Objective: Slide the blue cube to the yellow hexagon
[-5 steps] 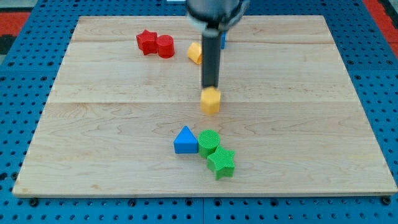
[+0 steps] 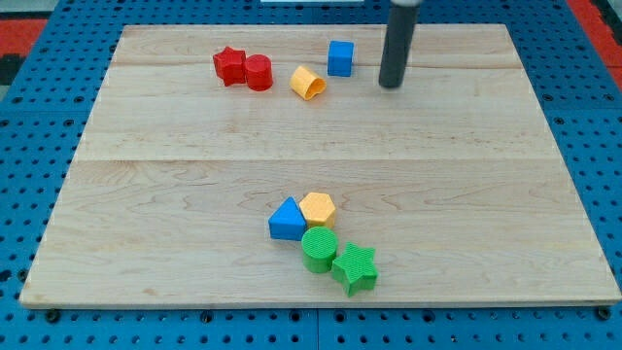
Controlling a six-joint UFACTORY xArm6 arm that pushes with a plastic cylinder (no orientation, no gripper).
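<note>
Tip only — no pincer fitted, so no open-or-closed state to report; moving just right of blue cube, far side. Yellow hexagon well nearer — push pending.

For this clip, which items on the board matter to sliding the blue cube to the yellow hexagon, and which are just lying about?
Job:
blue cube
yellow hexagon
my tip, to the view's right of the cube, apart from it

Lying about:
red star
red cylinder
yellow heart
blue triangle
green cylinder
green star
</note>
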